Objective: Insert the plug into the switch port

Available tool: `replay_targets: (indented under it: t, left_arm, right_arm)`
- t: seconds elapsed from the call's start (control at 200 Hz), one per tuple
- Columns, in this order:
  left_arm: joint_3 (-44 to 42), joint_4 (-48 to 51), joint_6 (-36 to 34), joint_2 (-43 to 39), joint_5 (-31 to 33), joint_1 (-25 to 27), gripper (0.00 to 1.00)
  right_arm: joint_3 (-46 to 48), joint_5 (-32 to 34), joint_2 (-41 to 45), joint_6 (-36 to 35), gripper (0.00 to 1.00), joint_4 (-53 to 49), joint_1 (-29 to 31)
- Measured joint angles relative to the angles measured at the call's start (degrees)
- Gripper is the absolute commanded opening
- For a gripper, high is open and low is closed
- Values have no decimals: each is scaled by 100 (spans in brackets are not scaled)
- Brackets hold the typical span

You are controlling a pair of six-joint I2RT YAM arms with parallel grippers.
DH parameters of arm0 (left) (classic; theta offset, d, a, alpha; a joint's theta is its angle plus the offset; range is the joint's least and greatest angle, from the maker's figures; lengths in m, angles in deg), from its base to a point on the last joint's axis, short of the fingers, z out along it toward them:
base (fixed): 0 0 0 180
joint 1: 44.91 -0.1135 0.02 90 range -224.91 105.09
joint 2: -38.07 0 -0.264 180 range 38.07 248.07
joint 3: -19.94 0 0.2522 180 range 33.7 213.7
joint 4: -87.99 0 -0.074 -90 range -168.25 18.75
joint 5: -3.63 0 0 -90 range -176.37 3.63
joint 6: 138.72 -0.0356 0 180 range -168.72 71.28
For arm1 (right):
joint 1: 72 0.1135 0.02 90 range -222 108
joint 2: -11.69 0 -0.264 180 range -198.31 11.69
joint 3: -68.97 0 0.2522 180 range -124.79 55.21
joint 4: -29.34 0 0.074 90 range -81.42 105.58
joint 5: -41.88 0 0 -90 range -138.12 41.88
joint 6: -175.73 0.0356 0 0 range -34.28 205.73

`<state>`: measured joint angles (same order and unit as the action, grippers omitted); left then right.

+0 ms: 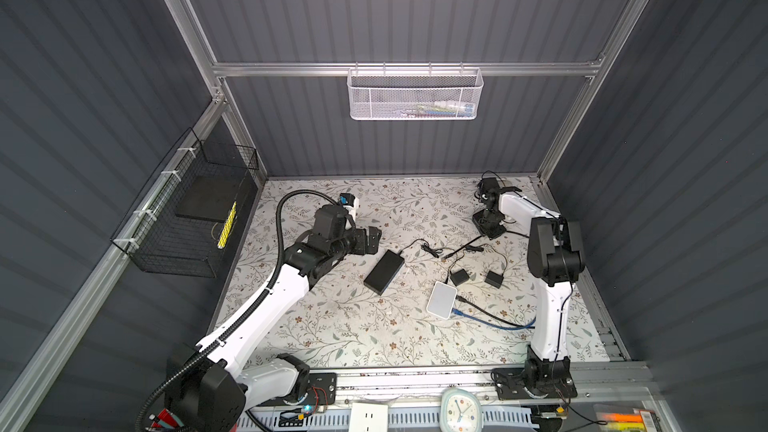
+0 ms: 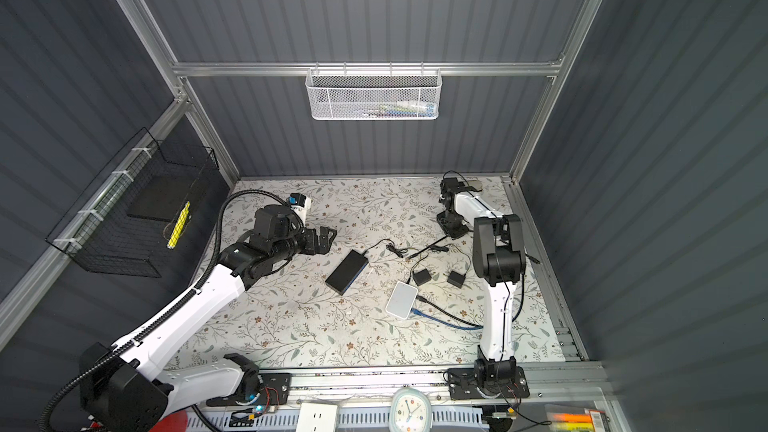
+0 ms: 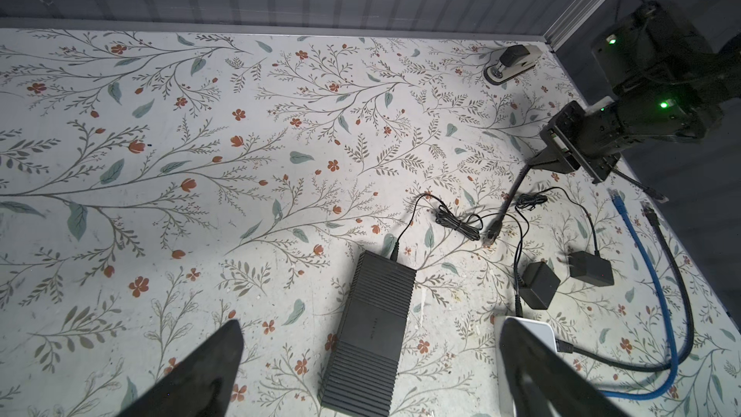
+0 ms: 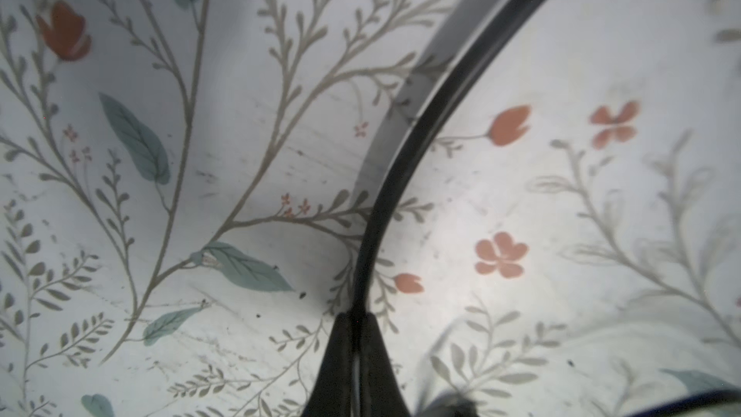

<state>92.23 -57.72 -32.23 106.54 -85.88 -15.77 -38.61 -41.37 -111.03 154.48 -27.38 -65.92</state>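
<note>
Right wrist view: the black cable (image 4: 401, 162) runs straight into the right gripper (image 4: 355, 326), whose fingers are pressed together on it with no gap showing. The left wrist view shows the same pinch from the side. The right gripper (image 3: 535, 162) holds the cable partway along, and the cable slopes down from it to the plug (image 3: 491, 234), whose tip sits at the tabletop (image 3: 160, 154) or just above it; which of the two I cannot tell.

In both top views the plug (image 1: 446, 256) (image 2: 411, 256) is to the right of the black switch (image 1: 384, 272) (image 2: 347, 271) and apart from it. It is not in any port. A bundled thin cord (image 1: 428, 249) from the switch's far end lies between them.

Two black adapters (image 1: 459, 277) (image 1: 493, 278) sit just nearer the camera than the plug. Beside them is a white box (image 1: 441, 299) with a blue cable (image 1: 498, 324) and another dark cable already plugged into its side.

The left gripper (image 1: 368, 243) is left of the black switch with its fingers (image 3: 216, 355) spread wide and holding nothing. From its wrist camera the black switch (image 3: 377, 306) appears between them.

A stapler (image 3: 509, 62) stands near the far corner.
</note>
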Motion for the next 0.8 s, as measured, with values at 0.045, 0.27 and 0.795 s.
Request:
replay_targets:
  t: [0.045,0.27,0.795]
  left_arm:
    - [4,26,7,-31,2,0,100]
    - [31,-219,367,-170,-70,0,100]
    - [-859,-4155,3001,1067,-2627,7,100]
  right_arm:
    - [179,46,269,-39,0,208,-57]
    - [852,120,2009,-269,0,1237,-249]
    - [2465,-1128,4527,-297,0,3025,-205]
